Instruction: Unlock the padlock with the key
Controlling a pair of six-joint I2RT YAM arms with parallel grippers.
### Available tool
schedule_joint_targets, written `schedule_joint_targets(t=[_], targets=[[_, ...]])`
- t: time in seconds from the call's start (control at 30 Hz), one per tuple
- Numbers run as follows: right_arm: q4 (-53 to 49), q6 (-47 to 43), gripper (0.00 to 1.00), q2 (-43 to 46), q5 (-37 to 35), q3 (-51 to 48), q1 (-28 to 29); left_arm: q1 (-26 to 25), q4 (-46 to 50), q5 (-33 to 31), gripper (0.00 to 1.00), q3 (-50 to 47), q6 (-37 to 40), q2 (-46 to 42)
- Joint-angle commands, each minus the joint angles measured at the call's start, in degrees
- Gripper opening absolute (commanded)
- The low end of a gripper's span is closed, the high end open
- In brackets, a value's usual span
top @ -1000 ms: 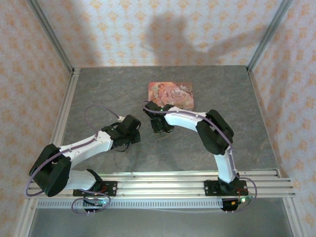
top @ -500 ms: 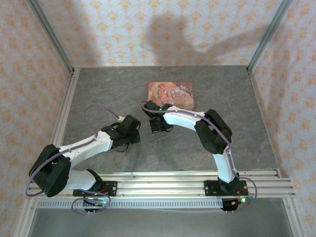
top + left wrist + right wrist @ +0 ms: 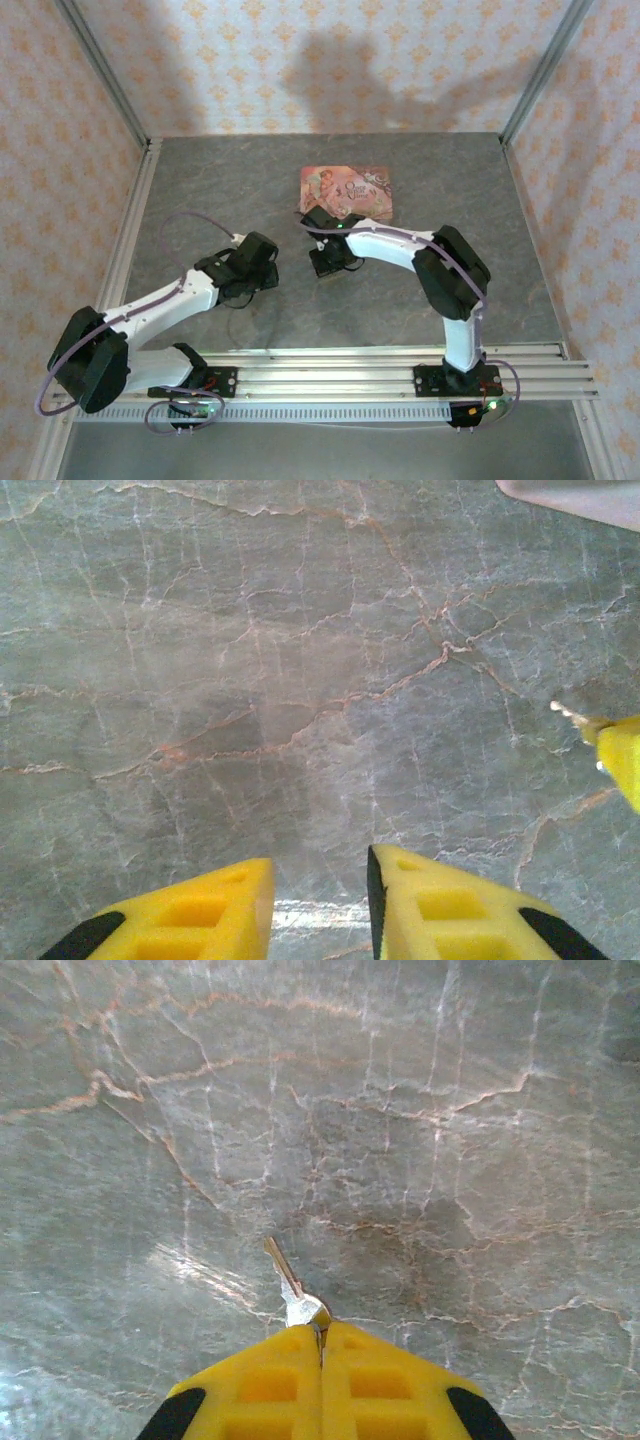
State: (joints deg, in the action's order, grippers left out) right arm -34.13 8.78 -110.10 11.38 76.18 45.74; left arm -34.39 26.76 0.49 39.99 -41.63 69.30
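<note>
Over the middle of the table [image 3: 200,190], the right gripper [image 3: 322,1338] pinches the key [image 3: 285,1275] by its head so the blade juts forward for insertion, while the left gripper [image 3: 320,880] hovers nearby, jaws parted and empty.

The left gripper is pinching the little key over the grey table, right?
Not quite. It is the right gripper that is pinching the key, shut on its head with the blade poking out. The right wrist view shows it, over the grey table.
</note>
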Motion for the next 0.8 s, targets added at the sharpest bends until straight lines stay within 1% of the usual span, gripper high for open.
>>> schedule_joint_targets(t=[0.0,0.1,0.2,0.33,0.47,0.57,0.67,0.77], targets=[[5.18,1.01,0.0,3.76,4.17,-2.35,-1.64,0.47,0.21,0.65,0.35,-0.89,1.55,-2.54],[7.75,2.65,0.0,5.27,5.77,-4.47,-2.38,0.7,-6.05,4.02,0.4,-4.47,0.93,-5.65],[9.28,3.82,0.0,6.08,7.24,-5.88,-2.93,1.78,-11.85,6.74,0.43,-8.0,-0.39,-8.6],[12.52,5.98,0.0,7.63,9.54,-8.32,-3.5,4.49,-18.87,11.46,0.43,-11.33,-3.99,-11.26],[17.16,9.19,0.0,11.23,11.25,-11.42,-3.64,6.0,-27.16,15.11,0.43,-13.74,-10.08,-12.27],[20.81,12.0,0.0,14.82,11.97,-13.93,-3.64,6.07,-32.21,17.19,0.42,-13.42,-13.98,-10.95],[24.09,14.32,0.0,18.62,12.27,-16.32,-3.64,6.07,-33.77,19.73,0.45,-10.85,-15.48,-8.59],[26.61,15.94,0.0,22.38,12.44,-18.43,-3.64,5.95,-34.72,21.53,0.46,-8.57,-16.23,-7.2]])
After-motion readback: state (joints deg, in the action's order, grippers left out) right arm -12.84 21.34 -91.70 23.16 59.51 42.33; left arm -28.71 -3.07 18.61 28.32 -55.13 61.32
